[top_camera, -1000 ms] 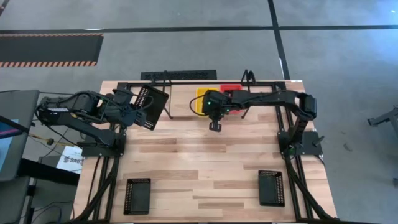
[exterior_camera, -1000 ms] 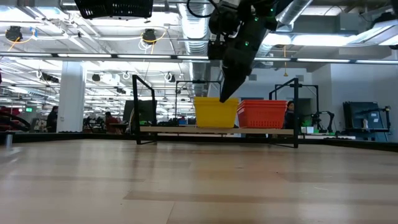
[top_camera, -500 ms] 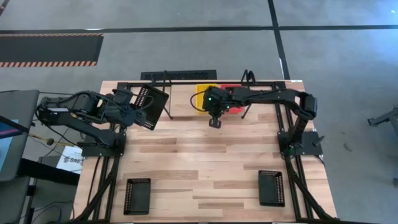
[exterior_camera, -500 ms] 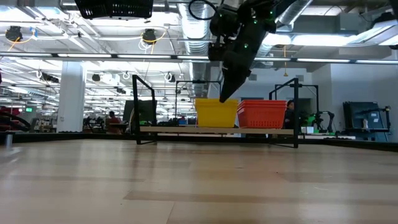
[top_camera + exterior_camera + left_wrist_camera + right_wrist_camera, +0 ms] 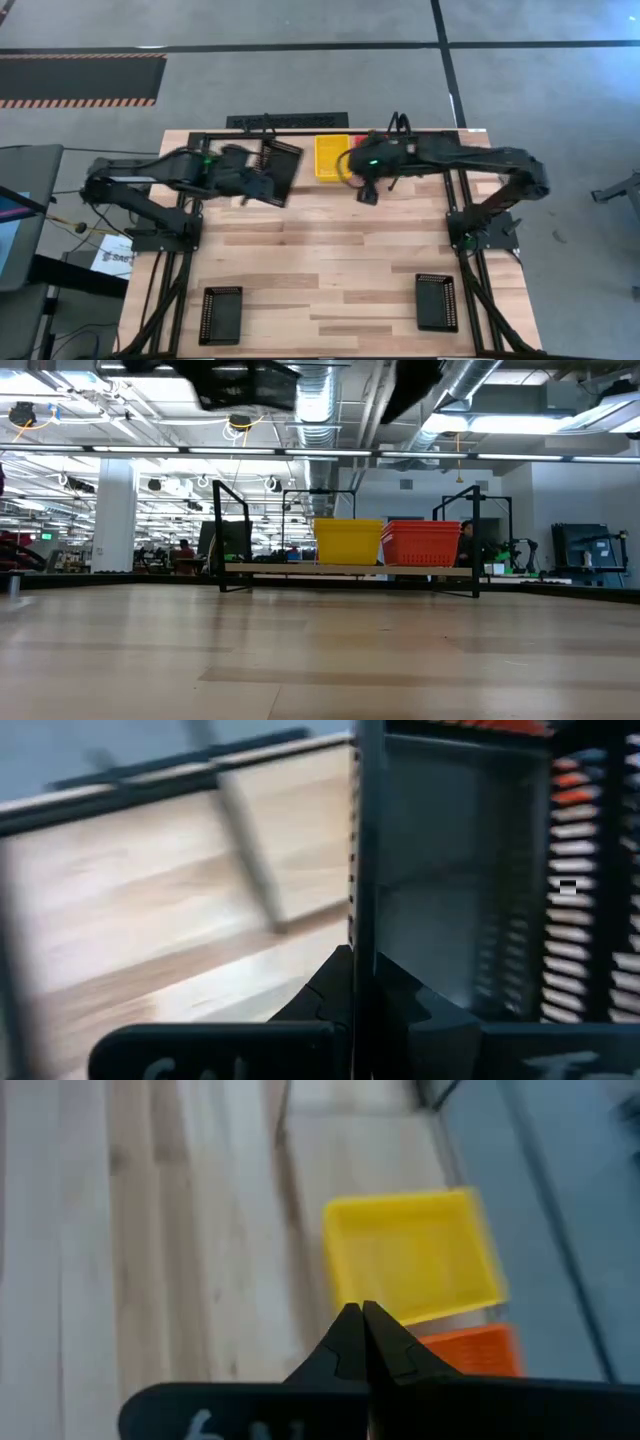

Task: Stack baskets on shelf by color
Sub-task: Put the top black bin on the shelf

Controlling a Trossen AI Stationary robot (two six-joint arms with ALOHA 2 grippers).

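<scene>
Left pincer (image 5: 262,188), clamped on the rim of a black basket (image 5: 279,160), holds it tilted above the bench (image 5: 320,260) at about 11 o'clock, beside the shelf (image 5: 350,567). Right pincer (image 5: 366,194), fingers together and empty, hangs near 12 o'clock, high up in front of the red basket. On the shelf, yellow sits beside the red basket (image 5: 421,543). Two more black baskets (image 5: 221,314) lie at 7 and 5 o'clock.
</scene>
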